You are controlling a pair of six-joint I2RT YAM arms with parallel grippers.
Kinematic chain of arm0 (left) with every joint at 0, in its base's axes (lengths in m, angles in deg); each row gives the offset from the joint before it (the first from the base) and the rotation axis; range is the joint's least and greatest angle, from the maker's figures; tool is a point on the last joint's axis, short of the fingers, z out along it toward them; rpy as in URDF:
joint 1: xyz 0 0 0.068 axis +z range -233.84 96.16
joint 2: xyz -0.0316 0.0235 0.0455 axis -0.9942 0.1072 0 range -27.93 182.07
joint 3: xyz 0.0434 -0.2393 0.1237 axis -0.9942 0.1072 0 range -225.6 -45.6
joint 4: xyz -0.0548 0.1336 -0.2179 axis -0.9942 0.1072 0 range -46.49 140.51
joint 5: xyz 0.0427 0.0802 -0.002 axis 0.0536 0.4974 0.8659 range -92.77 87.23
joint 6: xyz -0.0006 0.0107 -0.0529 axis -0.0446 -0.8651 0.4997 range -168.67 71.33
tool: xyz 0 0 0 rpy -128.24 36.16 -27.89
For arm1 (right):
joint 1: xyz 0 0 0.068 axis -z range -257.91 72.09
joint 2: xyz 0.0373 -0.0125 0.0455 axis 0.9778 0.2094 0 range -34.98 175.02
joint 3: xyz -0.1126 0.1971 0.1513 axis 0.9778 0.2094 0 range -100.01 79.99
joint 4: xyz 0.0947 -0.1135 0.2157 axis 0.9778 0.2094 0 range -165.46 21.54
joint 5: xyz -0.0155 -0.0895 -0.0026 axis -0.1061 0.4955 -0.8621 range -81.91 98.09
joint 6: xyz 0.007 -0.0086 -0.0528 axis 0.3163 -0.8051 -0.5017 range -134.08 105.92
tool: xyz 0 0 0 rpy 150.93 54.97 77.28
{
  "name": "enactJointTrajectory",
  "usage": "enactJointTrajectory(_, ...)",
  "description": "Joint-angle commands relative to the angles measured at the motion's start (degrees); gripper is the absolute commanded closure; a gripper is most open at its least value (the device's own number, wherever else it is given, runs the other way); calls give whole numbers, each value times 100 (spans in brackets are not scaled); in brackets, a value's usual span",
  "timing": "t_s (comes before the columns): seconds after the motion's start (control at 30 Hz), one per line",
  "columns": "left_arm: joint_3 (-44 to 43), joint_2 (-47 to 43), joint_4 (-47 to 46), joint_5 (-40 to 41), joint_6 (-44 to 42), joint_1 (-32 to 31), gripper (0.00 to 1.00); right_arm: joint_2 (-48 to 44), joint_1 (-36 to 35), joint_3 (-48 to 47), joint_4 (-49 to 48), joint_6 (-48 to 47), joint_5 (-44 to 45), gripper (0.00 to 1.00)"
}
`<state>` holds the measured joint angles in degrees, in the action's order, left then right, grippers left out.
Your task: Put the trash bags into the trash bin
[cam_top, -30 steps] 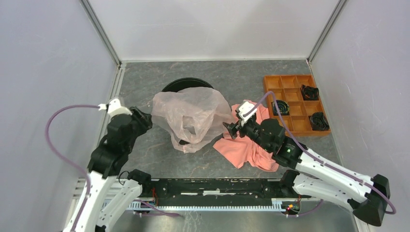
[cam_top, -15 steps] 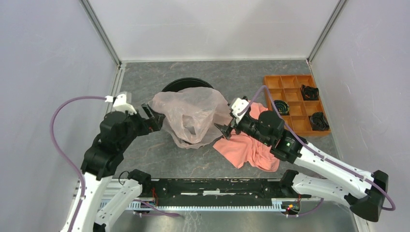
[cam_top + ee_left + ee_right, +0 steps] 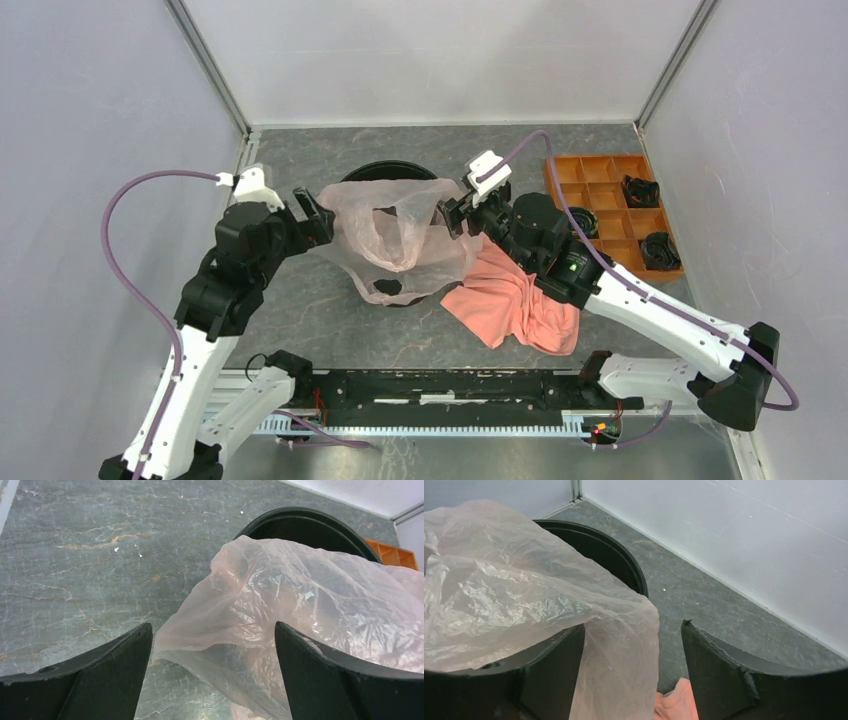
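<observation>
**Trash bags slumped across the bin, both grippers open**

Trash bags (image 3: 400,235), a single pale pink translucent sack, lay draped over the black trash bin (image 3: 385,170) at the centre of the frame. Only the bin's far rim showed clear above the plastic.

The grey marbled table (image 3: 300,310) was enclosed by plain white walls (image 3: 440,60) on three sides. A coral cloth (image 3: 510,305) lay crumpled right of centre, its upper edge tucked under the bag. An orange compartment tray (image 3: 600,195) sat at the upper right and held a few black parts.

The left gripper (image 3: 320,215) stood at the bag's left edge with its fingers spread wide. In the left wrist view, loose plastic sat between them, unpinched. The right gripper (image 3: 452,217) stood at the bag's right edge, fingers likewise apart, with a fold of the bag hanging behind one finger in the right wrist view.

A second earlier the bag had lain in about the same place in the frame. Since then its folds had shifted over the bin. The right gripper had climbed from beside the cloth toward the bin's rim, and the left had edged upward.
</observation>
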<state>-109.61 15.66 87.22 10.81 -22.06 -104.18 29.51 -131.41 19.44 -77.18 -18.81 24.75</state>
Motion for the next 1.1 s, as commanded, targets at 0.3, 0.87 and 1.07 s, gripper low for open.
enactJointTrajectory(0.3,179,-1288,408,-698,550,4,4,-742,-27,-215,914,-1065,-2257,5)
enactJointTrajectory(0.87,1697,-1993,-258,-1540,1931,9,8,251,-2156,-729,1631,-4283,-2783,17)
enactJointTrajectory(1.07,1788,-2103,-439,-1618,2108,8,8,558,-2249,-672,1272,-4425,-2320,44)
